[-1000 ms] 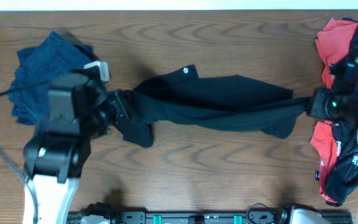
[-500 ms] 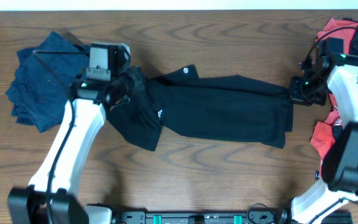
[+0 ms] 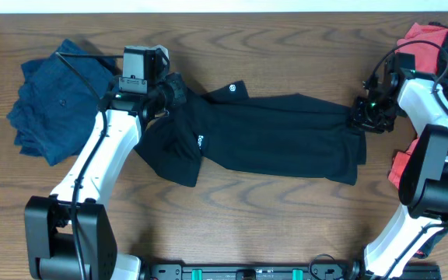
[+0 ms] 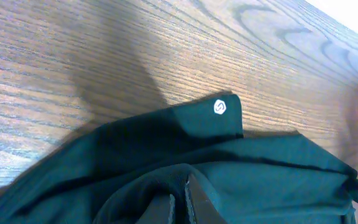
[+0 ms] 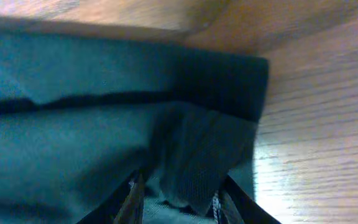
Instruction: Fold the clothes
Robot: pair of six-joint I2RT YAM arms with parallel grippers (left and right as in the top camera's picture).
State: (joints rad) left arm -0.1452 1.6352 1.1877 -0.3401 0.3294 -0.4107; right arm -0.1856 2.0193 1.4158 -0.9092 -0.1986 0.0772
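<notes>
The left arm and right arm have white shells, black joints and thin black cables.

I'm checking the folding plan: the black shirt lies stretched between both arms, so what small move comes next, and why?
Probably close the right end effector. The black shirt lies spread on the table, the right end effector stands open at its far end, while the left one is shut on a bunched corner.

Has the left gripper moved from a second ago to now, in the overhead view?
Yes. The left gripper, shut on the black short-sleeved fabric shirt, has shifted toward the far edge of the wooden table, judged against the crumpled navy garment.
</notes>
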